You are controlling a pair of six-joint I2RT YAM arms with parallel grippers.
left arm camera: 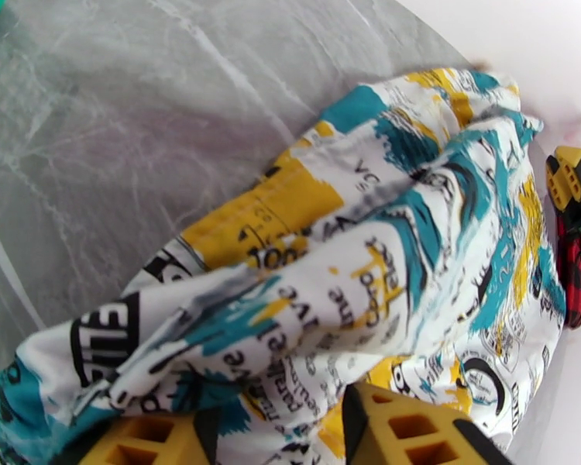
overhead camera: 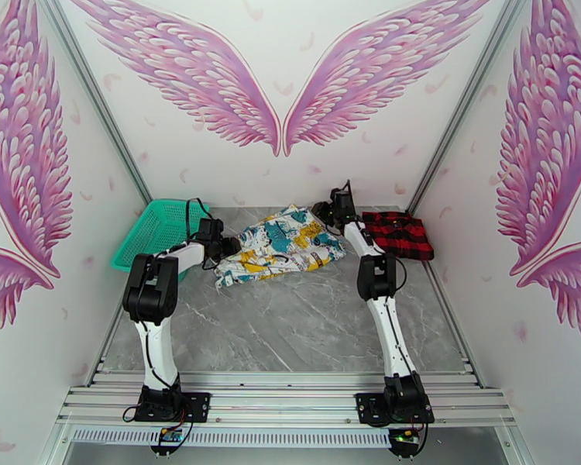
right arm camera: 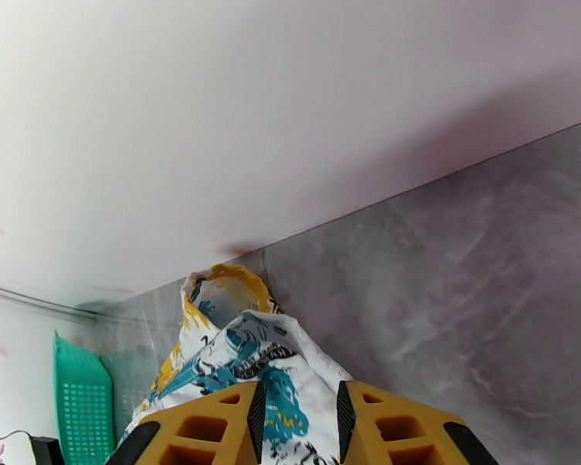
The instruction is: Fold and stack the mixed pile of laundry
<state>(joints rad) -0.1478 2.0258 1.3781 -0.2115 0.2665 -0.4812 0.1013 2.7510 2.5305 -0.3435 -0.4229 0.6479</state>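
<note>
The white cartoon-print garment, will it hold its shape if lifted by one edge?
Probably not: the garment lies rumpled in soft folds on the table, so it should sag wherever it isn't held. It is likely light, since the thin cloth bunches easily. Pushed, it would probably wrinkle rather than slide whole.

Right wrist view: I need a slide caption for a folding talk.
Printed white garment bunched between the yellow fingers of the right hand, on the table by the wall.
</note>
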